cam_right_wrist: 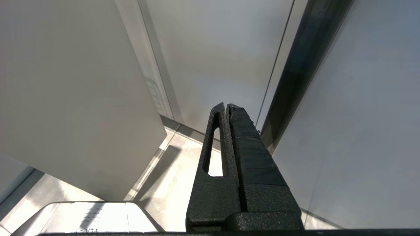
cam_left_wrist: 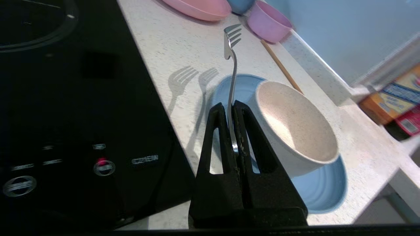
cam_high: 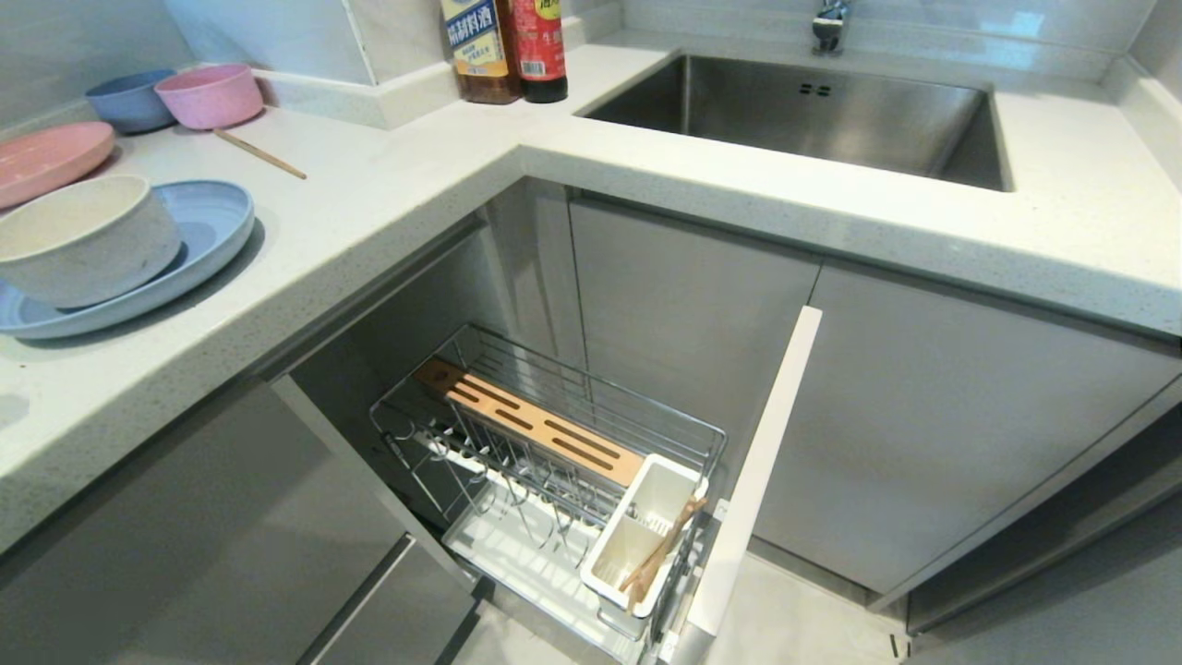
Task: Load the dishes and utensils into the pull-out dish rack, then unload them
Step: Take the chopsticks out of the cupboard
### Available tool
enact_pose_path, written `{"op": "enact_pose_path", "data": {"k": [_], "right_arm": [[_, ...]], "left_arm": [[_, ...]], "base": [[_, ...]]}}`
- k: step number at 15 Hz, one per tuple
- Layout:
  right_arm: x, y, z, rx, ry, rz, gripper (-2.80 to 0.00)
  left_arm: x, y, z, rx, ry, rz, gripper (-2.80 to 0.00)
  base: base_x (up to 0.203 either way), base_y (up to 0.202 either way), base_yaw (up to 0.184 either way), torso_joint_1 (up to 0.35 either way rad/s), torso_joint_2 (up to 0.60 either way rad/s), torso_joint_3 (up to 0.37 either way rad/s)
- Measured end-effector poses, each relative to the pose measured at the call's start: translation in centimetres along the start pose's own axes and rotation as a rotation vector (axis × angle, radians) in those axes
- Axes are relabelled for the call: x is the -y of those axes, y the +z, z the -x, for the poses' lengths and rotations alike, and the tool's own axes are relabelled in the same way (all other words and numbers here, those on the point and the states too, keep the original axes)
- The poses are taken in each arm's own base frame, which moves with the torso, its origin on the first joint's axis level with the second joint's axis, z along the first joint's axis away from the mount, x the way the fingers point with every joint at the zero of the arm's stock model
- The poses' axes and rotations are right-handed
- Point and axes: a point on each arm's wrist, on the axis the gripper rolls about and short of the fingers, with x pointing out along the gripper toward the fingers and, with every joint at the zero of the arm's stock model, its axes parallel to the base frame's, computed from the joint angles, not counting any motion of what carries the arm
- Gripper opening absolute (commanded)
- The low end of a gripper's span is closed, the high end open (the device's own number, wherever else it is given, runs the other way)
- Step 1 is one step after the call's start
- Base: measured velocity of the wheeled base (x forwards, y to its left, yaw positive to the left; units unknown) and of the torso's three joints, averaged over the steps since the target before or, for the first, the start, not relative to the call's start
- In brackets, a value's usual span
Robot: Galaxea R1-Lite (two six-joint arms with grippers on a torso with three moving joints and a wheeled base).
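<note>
Fork (cam_left_wrist: 231,65): slim grey metal, stiff and light by the look of it, smooth and likely slippery. Pinched low on the handle by the left gripper (cam_left_wrist: 233,106), jaws closed tight on it, tines up and well clear of the worktop (cam_left_wrist: 164,49), with twin fork shadows thrown on the stone beside the plate (cam_left_wrist: 321,193). Held so near the handle's end, probably prone to pivoting or sliding in the pads; a steady carry advised.

Plate: wide, shallow, pale blue, round, resting on the worktop below the held fork. Probably light and rigid; thin rim the likely place to grip. Bowl (cam_left_wrist: 295,124): deep, cream-white, matte, sitting inside the plate, toward one edge. Wall and rim the obvious hold; to be lifted out before the plate.

One light-wood chopstick (cam_left_wrist: 282,67) lying flat on the worktop beyond the plate, near the pink bowl (cam_left_wrist: 267,21). Thin and low, hard to pinch.

Pull-out dish rack (cam_high: 554,443) drawn out below the worktop: chrome wire, slotted wooden strip, white utensil cup (cam_high: 637,545) with something wooden already leaning in it. No dishes in its slots.

Right gripper (cam_right_wrist: 227,108) parked low beside the cabinet fronts, jaws pressed together on nothing.
</note>
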Motion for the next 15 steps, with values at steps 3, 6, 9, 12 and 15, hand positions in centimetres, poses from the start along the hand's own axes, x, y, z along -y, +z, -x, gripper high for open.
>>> {"op": "enact_pose_path", "data": {"k": [3,6,9,12,15], "right_arm": [[0.0,0.0,0.0,0.000,0.000,0.000,-2.80],[0.0,0.0,0.0,0.000,0.000,0.000,-2.80],[0.0,0.0,0.0,0.000,0.000,0.000,-2.80],[0.0,0.0,0.0,0.000,0.000,0.000,-2.80],[0.0,0.0,0.0,0.000,0.000,0.000,-2.80]], "left_arm": [[-0.1,-0.5,-0.3,-0.049,-0.039,0.007,-2.80],[-0.2,-0.8,-0.5,-0.072,-0.049,0.038,-2.80],[-0.2,-0.9,-0.7,-0.077,-0.059,0.055,-2.80],[-0.3,-1.2,-0.9,-0.105,-0.089,0.069,-2.80],[-0.4,-1.4,-1.1,-0.135,-0.109,0.085,-2.80]], "base": [[0.000,0.000,0.000,0.000,0.00,0.000],[0.000,0.000,0.000,0.000,0.00,0.000],[0.000,0.000,0.000,0.000,0.00,0.000],[0.000,0.000,0.000,0.000,0.00,0.000],[0.000,0.000,0.000,0.000,0.00,0.000]]}}
